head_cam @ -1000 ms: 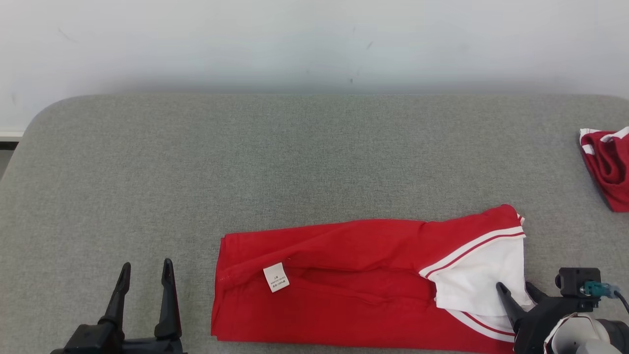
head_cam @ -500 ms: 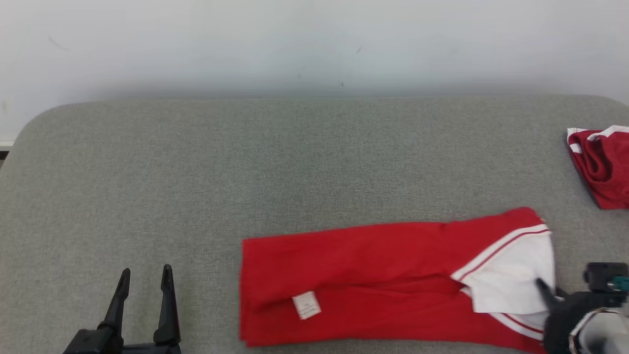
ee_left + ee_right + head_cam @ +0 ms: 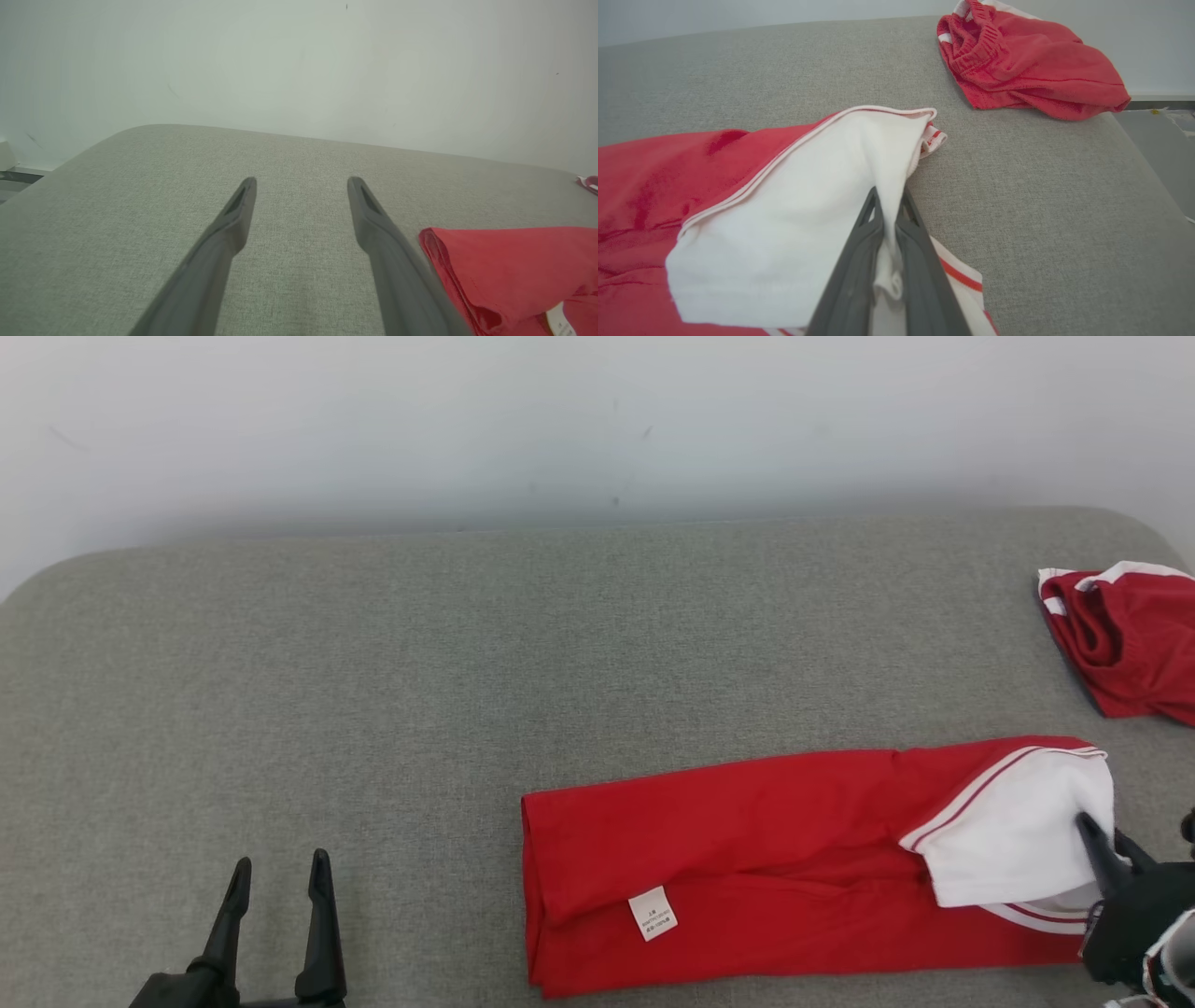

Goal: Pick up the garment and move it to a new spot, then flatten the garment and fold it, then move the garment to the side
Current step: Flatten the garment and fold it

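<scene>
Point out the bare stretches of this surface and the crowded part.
Bare: the left half of the grey surface, left of the folded red garment, and the far strip between that garment and the wall. Crowded: the right end, where the crumpled red cloth lies near the garment's white end.

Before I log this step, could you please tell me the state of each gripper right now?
Left gripper: open, holding nothing.
Right gripper: closed, fingers pinching the white end of the folded red garment.
</scene>
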{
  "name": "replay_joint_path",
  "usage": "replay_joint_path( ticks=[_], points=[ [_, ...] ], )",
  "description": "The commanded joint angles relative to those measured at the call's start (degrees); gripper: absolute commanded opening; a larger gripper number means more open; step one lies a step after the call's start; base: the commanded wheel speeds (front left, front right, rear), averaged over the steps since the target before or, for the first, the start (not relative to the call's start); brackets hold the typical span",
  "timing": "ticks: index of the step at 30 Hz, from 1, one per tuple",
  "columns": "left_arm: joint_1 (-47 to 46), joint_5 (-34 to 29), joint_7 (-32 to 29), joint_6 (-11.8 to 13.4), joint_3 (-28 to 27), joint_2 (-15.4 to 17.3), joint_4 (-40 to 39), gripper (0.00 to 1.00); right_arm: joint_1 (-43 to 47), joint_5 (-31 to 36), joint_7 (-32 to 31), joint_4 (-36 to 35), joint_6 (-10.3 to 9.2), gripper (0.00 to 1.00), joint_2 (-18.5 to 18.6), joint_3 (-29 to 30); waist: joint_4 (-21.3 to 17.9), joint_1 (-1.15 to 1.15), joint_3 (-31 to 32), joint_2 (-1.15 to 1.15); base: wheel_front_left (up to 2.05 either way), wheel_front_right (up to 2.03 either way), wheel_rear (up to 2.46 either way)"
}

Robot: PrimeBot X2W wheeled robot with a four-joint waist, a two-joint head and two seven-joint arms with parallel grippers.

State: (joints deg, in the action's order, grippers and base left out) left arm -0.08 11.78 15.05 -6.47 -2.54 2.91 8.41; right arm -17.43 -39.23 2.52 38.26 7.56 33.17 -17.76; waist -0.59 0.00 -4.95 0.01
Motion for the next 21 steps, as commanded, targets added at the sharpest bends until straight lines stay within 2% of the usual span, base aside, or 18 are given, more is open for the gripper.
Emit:
replay_joint_path(
  ticks=[1, 5, 12, 13, 17, 21],
  points=[
    [0.68, 0.33, 0.16, 0.39, -0.23, -0.02, -0.23, 1.0, 1.1, 0.39, -0.09, -2.31, -0.19, 0.0, -0.9, -0.1, -0.49, 0.0, -0.05, -0.01, 0.0, 0.0, 0.0],
    [1.01, 0.19, 0.16, 0.59, -0.36, -0.02, -0.46, 1.0, 3.2, 1.62, -1.08, -10.9, -0.18, 0.0, -2.76, -0.01, -1.33, 0.0, -0.23, -0.01, 0.0, 0.0, 0.0],
    [0.16, -0.05, 0.16, 0.69, 0.15, -0.02, -0.02, 1.0, 7.06, 4.49, -6.24, -27.27, -0.18, 0.0, -9.26, 0.01, -1.3, 0.0, -0.26, -0.01, 0.0, 0.0, 0.0],
    [0.16, -0.05, 0.16, 0.69, 0.15, -0.02, -0.02, 1.0, 7.06, 4.49, -6.24, -27.27, -0.18, 0.0, -9.26, 0.01, -1.3, 0.0, -0.26, -0.01, 0.0, 0.0, 0.0],
    [-0.71, 0.11, 0.16, 0.83, 0.64, -0.01, 0.22, 1.0, 9.04, 6.6, -9.76, -34.46, -0.18, 0.0, -13.63, -0.89, -0.19, 0.0, -0.28, -0.01, 0.0, 0.0, 0.0],
    [-1.3, 0.38, 0.16, 0.84, 1.24, -0.02, 0.38, 1.0, 9.47, 8.48, -12.02, -37.72, -0.18, 0.0, -17.16, -2.38, 1.1, 0.0, -0.43, -0.01, 0.0, 0.0, 0.0]
  ],
)
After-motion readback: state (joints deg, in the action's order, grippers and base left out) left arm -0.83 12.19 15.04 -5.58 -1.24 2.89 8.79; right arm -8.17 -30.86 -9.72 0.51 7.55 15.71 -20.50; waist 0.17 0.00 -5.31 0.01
